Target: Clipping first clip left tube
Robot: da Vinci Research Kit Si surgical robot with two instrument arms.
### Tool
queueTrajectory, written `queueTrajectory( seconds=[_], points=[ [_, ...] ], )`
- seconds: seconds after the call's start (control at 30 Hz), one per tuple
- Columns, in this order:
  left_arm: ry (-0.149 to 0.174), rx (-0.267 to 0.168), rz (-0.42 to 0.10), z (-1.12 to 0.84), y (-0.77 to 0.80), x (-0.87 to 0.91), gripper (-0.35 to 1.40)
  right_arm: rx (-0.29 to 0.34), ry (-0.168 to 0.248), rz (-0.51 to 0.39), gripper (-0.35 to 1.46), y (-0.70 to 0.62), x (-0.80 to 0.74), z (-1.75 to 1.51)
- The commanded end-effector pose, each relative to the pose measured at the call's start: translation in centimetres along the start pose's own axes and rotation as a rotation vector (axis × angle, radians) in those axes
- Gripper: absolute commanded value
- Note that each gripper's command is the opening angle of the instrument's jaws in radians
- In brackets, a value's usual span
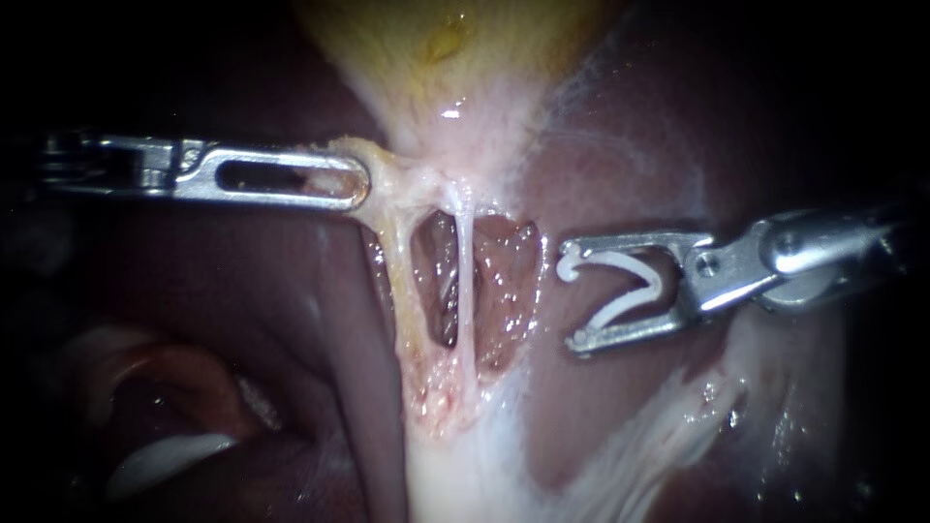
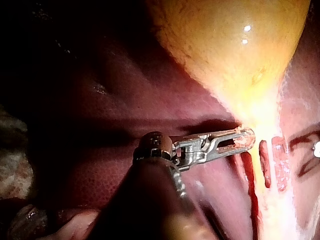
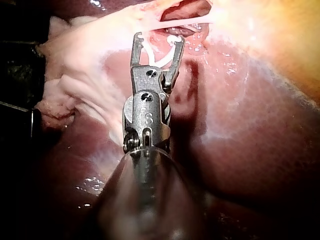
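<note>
Right instrument [image 1: 573, 302]: jaws stand wide, each seated on one leg of an open white clip [image 1: 620, 309].
Clip position: over the liver [image 1: 620, 145], right of both tubes and apart from them.
Left instrument [image 1: 354, 182]: jaws clamped on tissue at the neck of the gallbladder [image 1: 455, 39].
Left tube [image 1: 392, 281]: bare, left of the thin right tube [image 1: 466, 271]; no clip on it.
Progress: clip loaded but not placed. It seemingly must pass the right tube, straddle the left tube and close.
</note>
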Motion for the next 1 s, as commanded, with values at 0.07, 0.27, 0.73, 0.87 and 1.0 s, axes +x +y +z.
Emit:
queueTrajectory(
  seconds=[0.07,0.27,0.73,0.87,1.0],
  points=[
    [-0.001,-0.001,0.0,0.0,-0.01,0.0,-0.35,0.004,0.001,0.011,0.5,-0.01,-0.02,0.08],
    [-0.001,-0.002,0.0,0.0,-0.02,0.01,-0.35,0.011,0.003,0.04,0.5,-0.04,-0.05,0.33],
    [-0.002,-0.002,-0.001,0.01,-0.06,0.04,-0.35,0.017,0.003,0.08,0.5,-0.03,-0.14,0.9],
    [-0.002,-0.002,-0.001,0.01,-0.06,0.04,-0.35,0.019,0.003,0.088,0.5,-0.02,-0.18,1.05],
    [-0.002,-0.003,-0.002,0.01,-0.07,0.04,-0.35,0.022,0.003,0.092,0.5,0.0,-0.21,1.18]
  ],
)
